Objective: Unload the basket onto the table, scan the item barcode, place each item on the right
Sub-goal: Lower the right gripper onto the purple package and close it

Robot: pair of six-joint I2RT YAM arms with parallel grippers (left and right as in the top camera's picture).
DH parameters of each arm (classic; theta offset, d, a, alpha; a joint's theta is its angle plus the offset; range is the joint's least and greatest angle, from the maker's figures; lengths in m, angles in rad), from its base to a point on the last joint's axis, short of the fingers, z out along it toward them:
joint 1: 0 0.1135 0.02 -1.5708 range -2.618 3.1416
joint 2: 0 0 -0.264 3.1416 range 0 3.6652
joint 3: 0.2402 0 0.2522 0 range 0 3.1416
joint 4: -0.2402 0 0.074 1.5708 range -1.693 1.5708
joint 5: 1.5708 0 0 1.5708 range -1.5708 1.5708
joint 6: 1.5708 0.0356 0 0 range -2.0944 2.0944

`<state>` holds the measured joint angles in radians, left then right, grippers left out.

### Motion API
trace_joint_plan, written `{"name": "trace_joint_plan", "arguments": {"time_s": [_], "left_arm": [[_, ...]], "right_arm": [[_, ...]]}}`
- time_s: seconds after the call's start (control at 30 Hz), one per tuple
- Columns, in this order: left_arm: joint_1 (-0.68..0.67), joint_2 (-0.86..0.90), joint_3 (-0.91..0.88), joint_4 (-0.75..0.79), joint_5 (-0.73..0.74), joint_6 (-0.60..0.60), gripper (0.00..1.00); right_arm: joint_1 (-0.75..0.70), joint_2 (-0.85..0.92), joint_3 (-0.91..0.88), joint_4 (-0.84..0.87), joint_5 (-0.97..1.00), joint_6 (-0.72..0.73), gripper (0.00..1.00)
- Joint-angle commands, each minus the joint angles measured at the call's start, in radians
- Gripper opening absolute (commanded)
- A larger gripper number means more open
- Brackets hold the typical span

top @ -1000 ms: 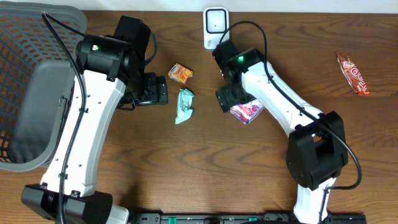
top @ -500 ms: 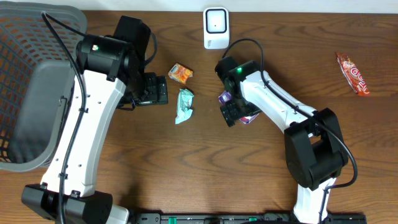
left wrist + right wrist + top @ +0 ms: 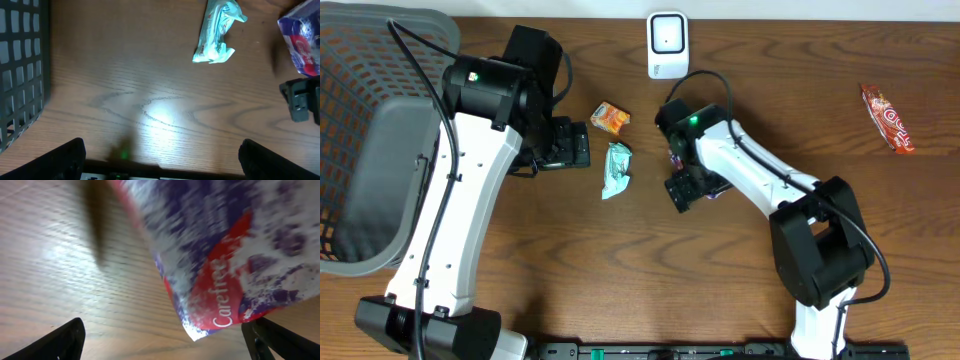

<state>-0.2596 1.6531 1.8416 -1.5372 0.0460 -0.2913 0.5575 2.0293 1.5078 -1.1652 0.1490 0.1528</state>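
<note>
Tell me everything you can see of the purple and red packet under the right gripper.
The purple and red packet is a soft, glossy plastic pouch, printed purple and white, with a red band bearing the white word "Carefree". It rests on the wooden table, mostly hidden beneath the right arm in the overhead view. The right gripper hangs open above it; whether a finger touches it, I cannot tell.

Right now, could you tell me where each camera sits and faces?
Overhead: above the table, looking down on left arm, right arm, basket, scanner.
Left wrist: on the left arm, facing the teal packet; left end effector at the bottom.
Right wrist: on the right arm, close over the purple pack; right end effector at the bottom.
Shared: both wrist views show the purple pack.
</note>
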Motion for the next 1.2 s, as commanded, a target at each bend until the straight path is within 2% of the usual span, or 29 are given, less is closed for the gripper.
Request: {"name": "trace_joint_plan", "arguments": {"time_s": [0.0, 0.23, 0.43, 0.63, 0.8, 0.9, 1.17], "left_arm": [[0.0, 0.006, 0.006, -0.002, -0.006, -0.001, 0.98], [0.0, 0.006, 0.006, -0.002, -0.006, -0.001, 0.98], [0.0, 0.006, 0.006, -0.002, -0.006, -0.001, 0.98], [0.0, 0.006, 0.006, -0.002, -0.006, -0.001, 0.98], [0.0, 0.006, 0.006, -0.002, -0.006, -0.001, 0.98], [0.0, 0.006, 0.006, -0.002, -0.006, -0.001, 0.98], [0.0, 0.006, 0.006, -0.002, -0.006, -0.001, 0.98]], "right_arm": [[0.02, -0.014, -0.007, 0.003, 0.018, -0.004, 0.89], [0.031, -0.014, -0.023, 0.014, 0.067, 0.016, 0.85], [0.031, -0.014, -0.035, 0.032, 0.075, 0.016, 0.86], [0.032, -0.014, -0.035, 0.041, 0.176, 0.079, 0.87], [0.032, -0.014, -0.035, 0.116, 0.19, 0.073, 0.89], [0.035, -0.014, -0.035, 0.161, 0.195, 0.021, 0.91], [0.04, -0.015, 0.018, 0.163, 0.37, 0.008, 0.92]]}}
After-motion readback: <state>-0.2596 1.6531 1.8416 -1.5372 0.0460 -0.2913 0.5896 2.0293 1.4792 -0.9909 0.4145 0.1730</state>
